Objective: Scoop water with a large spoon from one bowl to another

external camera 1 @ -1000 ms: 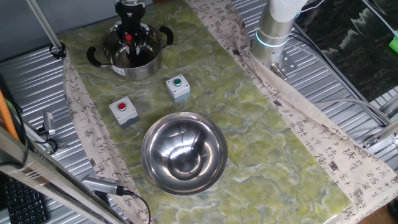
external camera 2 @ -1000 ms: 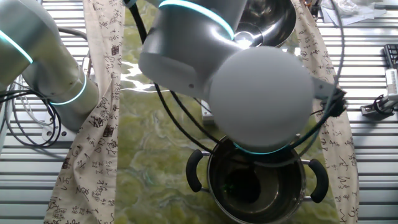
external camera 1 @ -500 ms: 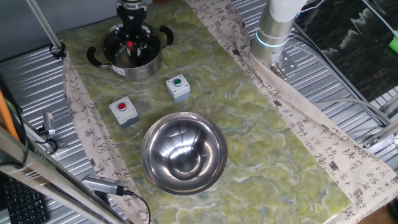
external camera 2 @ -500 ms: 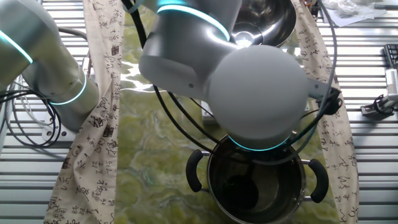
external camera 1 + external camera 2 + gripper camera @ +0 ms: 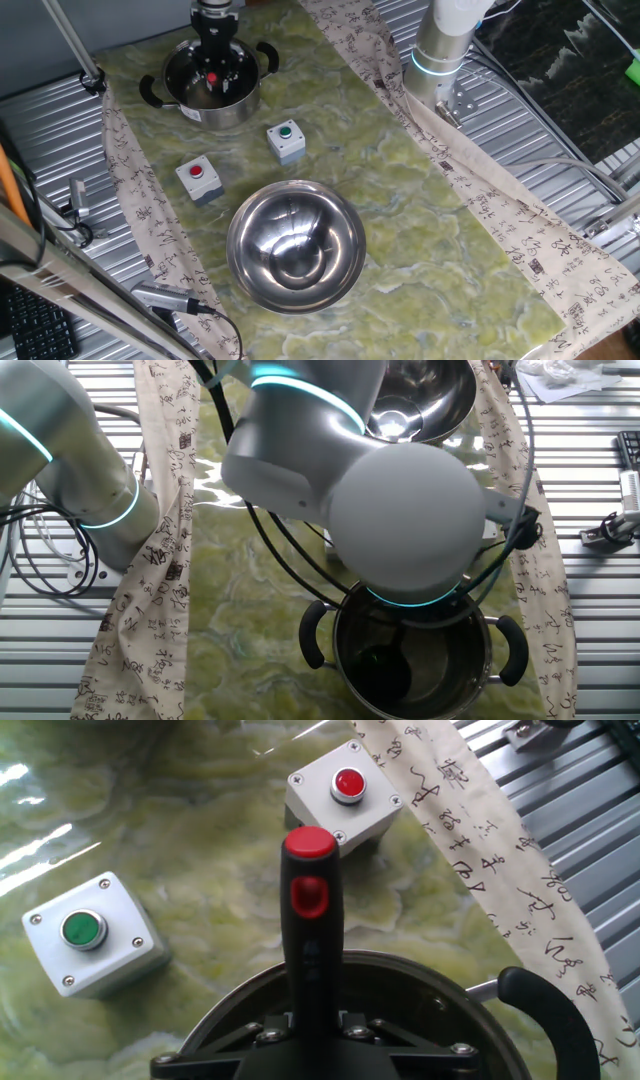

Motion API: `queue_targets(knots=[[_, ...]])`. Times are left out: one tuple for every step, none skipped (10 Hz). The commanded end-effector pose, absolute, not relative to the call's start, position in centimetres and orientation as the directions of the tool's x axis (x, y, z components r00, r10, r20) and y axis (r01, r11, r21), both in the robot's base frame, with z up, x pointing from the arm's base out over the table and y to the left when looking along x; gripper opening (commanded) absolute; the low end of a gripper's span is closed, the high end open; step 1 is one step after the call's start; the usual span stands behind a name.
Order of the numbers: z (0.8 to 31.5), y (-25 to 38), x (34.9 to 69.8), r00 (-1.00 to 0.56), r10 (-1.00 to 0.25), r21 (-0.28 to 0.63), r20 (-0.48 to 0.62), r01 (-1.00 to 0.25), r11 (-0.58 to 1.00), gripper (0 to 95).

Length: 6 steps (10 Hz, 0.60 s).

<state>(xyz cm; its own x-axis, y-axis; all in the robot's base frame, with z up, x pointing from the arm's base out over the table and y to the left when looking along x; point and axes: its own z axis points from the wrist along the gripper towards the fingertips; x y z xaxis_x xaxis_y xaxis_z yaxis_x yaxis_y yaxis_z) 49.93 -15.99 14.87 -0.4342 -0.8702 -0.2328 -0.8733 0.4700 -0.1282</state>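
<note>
The small steel pot [image 5: 212, 98] with two black loop handles stands at the far left of the green mat. My gripper [image 5: 213, 60] hangs over it, shut on the large spoon [image 5: 210, 74], whose red mark shows inside the pot's mouth. In the hand view the spoon's black handle with red tip [image 5: 310, 870] rises from between my jaws [image 5: 310, 1025] above the pot rim [image 5: 420, 982]. The wide, shiny bowl [image 5: 295, 245] sits near the mat's front and holds nothing I can see. In the other fixed view my arm hides the gripper above the pot [image 5: 440, 680]. Water shows only as faint glints there.
A grey box with a red button [image 5: 198, 177] and one with a green button [image 5: 285, 140] stand between pot and bowl; both show in the hand view, red [image 5: 345, 792] and green [image 5: 88, 935]. Printed cloth strips [image 5: 480, 210] edge the mat. The arm base [image 5: 440, 50] stands at the far right.
My hand has shifted slightly over the pot with the spoon still gripped. The spoon's red mark sits a little lower in the pot's mouth than a second ago.
</note>
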Motion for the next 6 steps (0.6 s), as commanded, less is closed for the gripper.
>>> queue_targets(knots=[[14.53,-16.05,49.56,-0.438,-0.877,-0.141,-0.200,-0.872,0.468,0.0],[14.43,-16.06,49.54,-0.438,-0.879,-0.144,-0.189,-0.873,0.466,0.0],[14.37,-16.06,49.54,-0.439,-0.882,-0.149,-0.171,-0.874,0.463,0.0],[14.37,-16.06,49.54,-0.438,-0.888,-0.154,-0.142,-0.876,0.457,0.0],[14.33,-16.06,49.54,-0.438,-0.891,-0.156,-0.120,-0.878,0.453,0.0],[14.23,-16.07,49.55,-0.439,-0.891,-0.157,-0.117,-0.877,0.453,0.0]])
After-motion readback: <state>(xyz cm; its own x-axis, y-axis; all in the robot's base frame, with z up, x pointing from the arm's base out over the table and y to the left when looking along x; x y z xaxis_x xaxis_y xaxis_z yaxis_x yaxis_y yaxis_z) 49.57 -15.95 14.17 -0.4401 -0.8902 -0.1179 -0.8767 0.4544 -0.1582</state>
